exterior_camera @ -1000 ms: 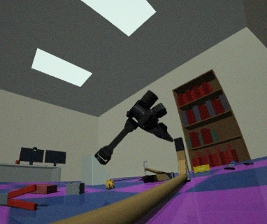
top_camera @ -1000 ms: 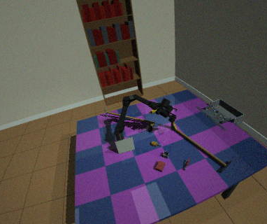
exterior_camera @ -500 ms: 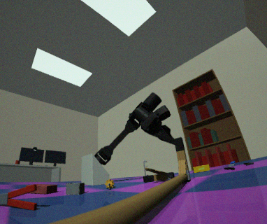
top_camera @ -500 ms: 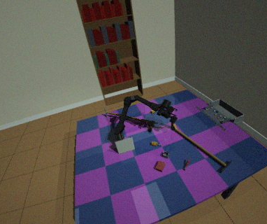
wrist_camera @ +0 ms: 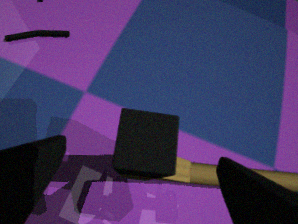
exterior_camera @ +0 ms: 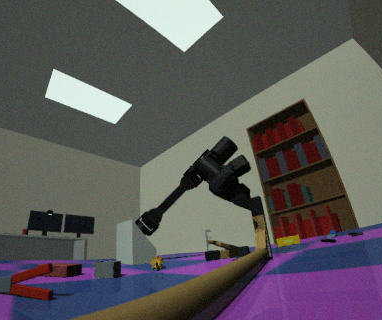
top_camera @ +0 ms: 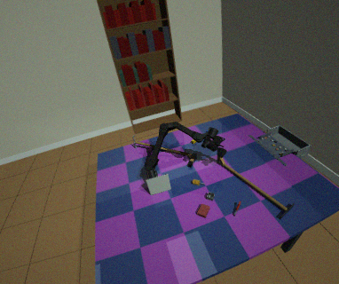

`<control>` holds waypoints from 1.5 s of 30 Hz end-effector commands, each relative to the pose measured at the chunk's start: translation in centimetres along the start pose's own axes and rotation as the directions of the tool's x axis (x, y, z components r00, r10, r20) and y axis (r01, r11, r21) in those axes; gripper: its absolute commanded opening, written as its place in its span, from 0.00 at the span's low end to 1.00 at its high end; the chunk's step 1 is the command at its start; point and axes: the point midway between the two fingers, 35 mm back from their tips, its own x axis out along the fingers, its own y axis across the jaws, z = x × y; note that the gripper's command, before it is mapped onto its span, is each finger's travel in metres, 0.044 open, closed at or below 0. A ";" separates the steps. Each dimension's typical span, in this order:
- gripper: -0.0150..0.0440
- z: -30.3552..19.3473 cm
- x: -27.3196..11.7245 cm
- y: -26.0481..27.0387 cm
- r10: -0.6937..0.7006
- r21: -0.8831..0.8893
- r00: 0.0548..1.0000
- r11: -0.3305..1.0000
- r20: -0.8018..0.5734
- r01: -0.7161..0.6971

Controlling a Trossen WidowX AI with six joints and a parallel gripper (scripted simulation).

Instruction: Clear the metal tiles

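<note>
The gripper (top_camera: 220,141) (exterior_camera: 252,201) (wrist_camera: 142,151) is wide open and holds nothing; its fingers stand on either side of the black grip block on the long wooden-handled scraper (top_camera: 253,185) (exterior_camera: 178,299) (wrist_camera: 202,173), which lies on the table. Small metal tiles (top_camera: 274,143) remain on the grey steel plate (top_camera: 269,139). Caution: off-centre descent could tip the block; a shallow grasp could let the scraper twist.

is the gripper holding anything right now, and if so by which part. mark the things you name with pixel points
Nothing is held: the open gripper (top_camera: 221,145) (wrist_camera: 142,150) has its fingers apart above the black end block (wrist_camera: 146,142) of the long scraper (top_camera: 253,185) (exterior_camera: 178,297).
</note>
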 end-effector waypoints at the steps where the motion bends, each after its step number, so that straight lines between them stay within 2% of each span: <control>1: 1.00 0.1 0.6 -0.1 -0.004 0.000 1.000 1.000 0.004 0.004; 19: 1.00 0.1 3.5 0.1 0.000 0.001 1.000 1.000 0.008 0.000; 32: 0.42 0.0 3.1 0.2 0.003 0.001 1.000 1.000 0.004 -0.003; 38: 0.35 0.0 3.1 0.2 0.003 0.001 1.000 1.000 0.004 -0.003; 40: 0.26 0.0 3.0 0.2 0.003 0.001 1.000 1.000 0.004 -0.003; 45: 0.25 0.1 2.9 0.1 0.002 0.002 1.000 1.000 0.005 -0.002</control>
